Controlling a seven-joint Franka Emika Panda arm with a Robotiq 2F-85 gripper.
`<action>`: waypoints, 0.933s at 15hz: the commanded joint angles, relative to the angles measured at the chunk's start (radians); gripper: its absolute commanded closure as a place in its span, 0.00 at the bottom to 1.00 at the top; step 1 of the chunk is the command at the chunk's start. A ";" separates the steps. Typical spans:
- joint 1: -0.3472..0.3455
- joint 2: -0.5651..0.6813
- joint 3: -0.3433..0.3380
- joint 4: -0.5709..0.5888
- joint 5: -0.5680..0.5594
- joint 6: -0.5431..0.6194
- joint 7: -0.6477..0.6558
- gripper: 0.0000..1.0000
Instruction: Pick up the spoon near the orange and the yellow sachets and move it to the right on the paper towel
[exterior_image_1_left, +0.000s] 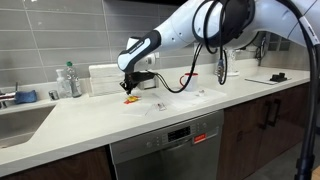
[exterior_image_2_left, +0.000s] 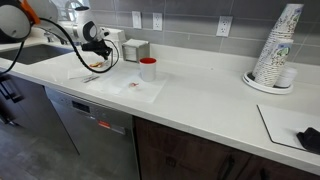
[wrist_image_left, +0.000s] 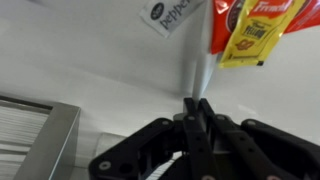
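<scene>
- Spoon (wrist_image_left: 197, 70): the pale handle runs straight up the wrist view from the fingertips. Its far end reaches the sachets. It looks flat on the white surface, but no view settles whether it is lifted.
- Gripper (wrist_image_left: 195, 108): jaws are drawn together on the near end of the spoon handle, with no gap visible between them. I read this as a grip on the spoon.
- Orange sachet (wrist_image_left: 222, 25) and yellow sachet (wrist_image_left: 255, 35): they overlap at the top right of the wrist view, just beside the spoon's far end. In an exterior view they show as an orange spot (exterior_image_1_left: 130, 100) directly under the gripper (exterior_image_1_left: 133, 88).
- Pepper packet (wrist_image_left: 170, 14): lies just beyond the spoon, on the other side from the sachets.
- Paper towel (exterior_image_2_left: 150, 93): a flat white sheet in front of the mug (exterior_image_2_left: 148, 69). It is apart from the gripper (exterior_image_2_left: 98, 62).
- Counter (exterior_image_1_left: 90, 125): pale, and carries all of the above.
- Progress, as a judgement: approach and grasp are done. The lift, the carry to the right and the release onto the towel are not yet done.
</scene>
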 joint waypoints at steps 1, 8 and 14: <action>0.002 -0.037 -0.006 -0.012 -0.002 -0.033 0.009 0.98; -0.005 -0.169 -0.058 -0.170 -0.029 -0.097 0.025 0.98; -0.029 -0.338 -0.077 -0.424 -0.016 0.002 0.077 0.98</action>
